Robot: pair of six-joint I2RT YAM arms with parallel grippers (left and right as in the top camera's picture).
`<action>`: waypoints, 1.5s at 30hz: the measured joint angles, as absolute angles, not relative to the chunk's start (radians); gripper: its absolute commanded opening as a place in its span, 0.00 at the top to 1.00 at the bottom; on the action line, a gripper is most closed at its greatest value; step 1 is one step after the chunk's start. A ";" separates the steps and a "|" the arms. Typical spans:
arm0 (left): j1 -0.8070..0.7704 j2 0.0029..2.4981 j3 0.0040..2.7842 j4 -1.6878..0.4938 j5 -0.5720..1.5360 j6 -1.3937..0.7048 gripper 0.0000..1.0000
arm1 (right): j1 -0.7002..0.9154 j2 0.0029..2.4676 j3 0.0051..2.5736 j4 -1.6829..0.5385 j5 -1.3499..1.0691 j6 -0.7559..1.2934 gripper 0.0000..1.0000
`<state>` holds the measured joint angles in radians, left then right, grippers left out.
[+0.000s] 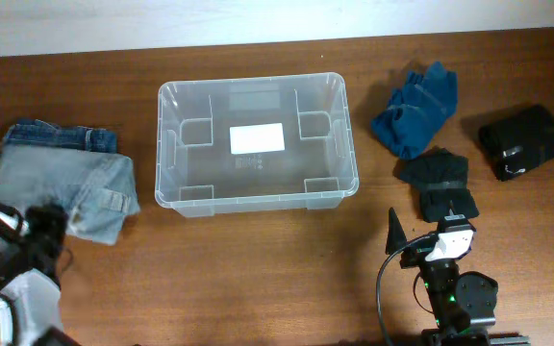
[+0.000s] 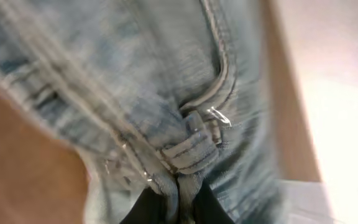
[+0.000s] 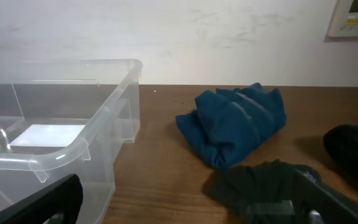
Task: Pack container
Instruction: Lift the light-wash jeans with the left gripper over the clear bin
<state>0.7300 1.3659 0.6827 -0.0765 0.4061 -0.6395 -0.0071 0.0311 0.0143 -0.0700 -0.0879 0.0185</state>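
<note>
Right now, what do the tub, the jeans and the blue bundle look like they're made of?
The container: clear glossy rigid plastic; the table shows through its walls. The jeans: faded light-blue denim, matte; stitched seams and a belt loop show at the left wrist. The blue bundle: soft matte fabric, maybe knit or fleece; weave unresolvable.

Brown wooden table (image 1: 258, 279) with a container and clothes.
Mid-table: clear container (image 1: 250, 81), open side up, white label on its base. Left, apart from it: folded jeans (image 1: 75, 178). Right, far side: crumpled blue cloth (image 1: 416, 108); nearer, just beside it: black cloth (image 1: 440, 183); furthest right: black bundle (image 1: 525, 141).
</note>
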 measured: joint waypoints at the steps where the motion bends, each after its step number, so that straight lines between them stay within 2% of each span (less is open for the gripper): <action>1: 0.728 1.345 0.705 -0.100 0.416 -0.632 0.99 | -0.007 0.031 0.014 -0.070 -0.088 0.018 0.01; 4: 0.716 1.258 0.799 -0.173 0.458 -0.602 0.99 | -0.007 0.031 0.014 -0.070 -0.088 0.019 0.02; 11: 0.686 1.130 0.891 -0.195 0.472 -0.587 0.99 | -0.007 0.031 0.014 -0.070 -0.088 0.018 0.02; 14: 0.619 1.112 0.917 -0.167 0.484 -0.583 0.99 | -0.007 0.031 0.014 -0.070 -0.088 0.019 0.02; 21: 0.413 1.110 0.929 0.054 0.521 -0.584 0.99 | -0.007 0.031 0.014 -0.070 -0.088 0.019 0.01; 29: 0.173 1.110 0.929 0.095 0.493 -0.557 0.99 | -0.007 0.031 0.014 -0.070 -0.088 0.019 0.02; 34: 0.038 1.111 0.929 0.087 0.354 -0.590 0.99 | -0.007 0.031 0.014 -0.070 -0.088 0.019 0.02; 42: -0.242 1.214 0.929 0.096 -0.154 -0.865 0.99 | -0.007 0.031 0.014 -0.070 -0.088 0.018 0.02; 45: -0.328 1.277 0.929 0.163 -0.241 -0.919 0.99 | -0.007 0.031 0.014 -0.070 -0.088 0.018 0.02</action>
<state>-0.3283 1.2774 0.9295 0.1635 -0.2405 -0.9192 -0.0071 0.0311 0.0143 -0.0700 -0.0879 0.0181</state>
